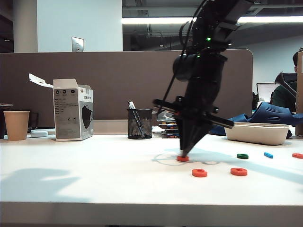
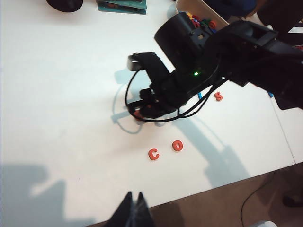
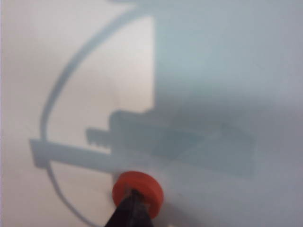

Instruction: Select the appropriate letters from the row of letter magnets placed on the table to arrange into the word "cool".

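Partial assembly of "cool" on the table (image 1: 71,184). The left gripper (image 2: 133,211) hangs well back from the work, near the table's front edge, its fingers pressed together and holding nothing. At centre, the right gripper (image 1: 183,153) points down with its tips closed on a red-orange O (image 1: 182,159), which touches or nearly touches the tabletop. Just in front lie a placed C (image 1: 199,173) and the first O (image 1: 238,171), side by side. Further right wait a dark green ring (image 1: 242,156), a light-blue bar (image 1: 268,155) and another red-orange piece (image 1: 298,155). Judged remaining: setting down this second O, then adding the "l".
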Tool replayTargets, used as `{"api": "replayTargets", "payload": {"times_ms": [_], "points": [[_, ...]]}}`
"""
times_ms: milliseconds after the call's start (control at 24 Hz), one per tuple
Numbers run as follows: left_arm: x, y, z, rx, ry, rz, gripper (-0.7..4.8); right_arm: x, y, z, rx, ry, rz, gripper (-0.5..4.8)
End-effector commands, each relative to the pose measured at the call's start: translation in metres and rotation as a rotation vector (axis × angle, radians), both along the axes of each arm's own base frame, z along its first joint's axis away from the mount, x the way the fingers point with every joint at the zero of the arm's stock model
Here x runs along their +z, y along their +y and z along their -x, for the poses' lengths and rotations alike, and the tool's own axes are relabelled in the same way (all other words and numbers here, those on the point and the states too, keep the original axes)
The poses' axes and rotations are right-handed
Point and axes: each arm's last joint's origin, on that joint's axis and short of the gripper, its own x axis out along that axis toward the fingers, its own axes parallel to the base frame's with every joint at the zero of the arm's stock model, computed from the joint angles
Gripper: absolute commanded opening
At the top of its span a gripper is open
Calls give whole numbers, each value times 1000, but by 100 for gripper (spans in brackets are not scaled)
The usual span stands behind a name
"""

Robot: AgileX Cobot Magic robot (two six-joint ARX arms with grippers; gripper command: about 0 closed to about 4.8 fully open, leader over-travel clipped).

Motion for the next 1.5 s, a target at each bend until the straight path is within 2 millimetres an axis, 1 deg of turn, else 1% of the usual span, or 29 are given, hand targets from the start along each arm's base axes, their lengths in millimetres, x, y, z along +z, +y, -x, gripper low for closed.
{"api": "replayTargets", "payload": {"times_ms": [42, 208, 250, 375, 499, 708, 874, 957, 1165, 1498], "points": [[2, 0, 0, -2, -12, 8, -4, -13, -19, 5, -9, 96, 139, -9], [2, 0, 0, -2, -12, 8, -4, -1, -32, 3, -34, 76, 150, -9], [2, 0, 0, -2, -12, 8, -4, 3, -39, 3, -50, 80, 152, -9], [2, 0, 0, -3, -12, 8, -4, 8, -52, 1, -73, 87, 159, -9], [2, 0, 0, -3, -12, 8, -4, 13, -63, 3, -73, 89, 204, -9], [2, 0, 0, -3, -12, 8, -4, 12, -68, 8, -54, 126, 229, -8], [2, 0, 0, -3, -12, 8, -4, -3, -73, 24, -21, 224, 258, -8], [2, 0, 0, -2, -12, 8, -4, -4, -75, 29, -20, 221, 257, -8], [2, 0, 0, -3, -12, 8, -4, -1, -82, 49, -24, 211, 254, -8], [2, 0, 0, -2, -12, 8, -4, 3, -83, 54, -26, 214, 255, -9]]}}
